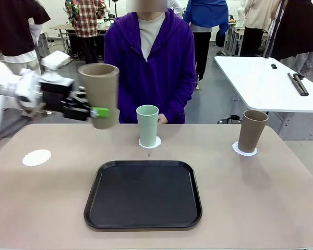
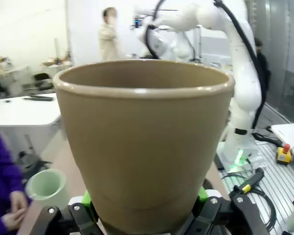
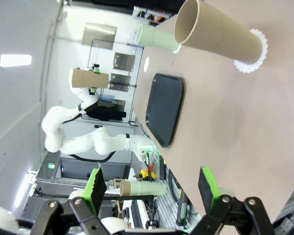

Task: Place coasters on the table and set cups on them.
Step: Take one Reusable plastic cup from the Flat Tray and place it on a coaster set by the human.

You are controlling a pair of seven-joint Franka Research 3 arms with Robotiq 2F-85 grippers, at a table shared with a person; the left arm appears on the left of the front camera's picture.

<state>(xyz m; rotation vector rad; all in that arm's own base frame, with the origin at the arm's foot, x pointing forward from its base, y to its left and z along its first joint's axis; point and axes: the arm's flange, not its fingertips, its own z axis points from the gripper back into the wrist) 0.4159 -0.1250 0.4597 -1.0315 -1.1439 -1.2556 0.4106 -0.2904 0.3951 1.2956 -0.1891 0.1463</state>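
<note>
Three coasters lie on the beige table (image 1: 52, 208): one bare at about nine o'clock (image 1: 36, 157), one under the mint green cup (image 1: 147, 125) at twelve o'clock (image 1: 156, 142), and one under a brownish-taupe cup (image 1: 252, 130) at about two o'clock (image 1: 236, 149). Both of those cups stand upright on their doilies. A second taupe cup (image 1: 99, 94) hangs upright in the air toward ten o'clock, above and to the right of the bare coaster, pinched low on its wall by the left gripper (image 1: 96, 111), green pads pressed to either side. The right gripper (image 3: 153, 190) hovers with its fingers spread wide apart and nothing between them. At the centre of the table lies a black tray (image 1: 144, 194). Beyond the twelve o'clock edge sits a person in a purple hoodie (image 1: 148, 67).
</note>
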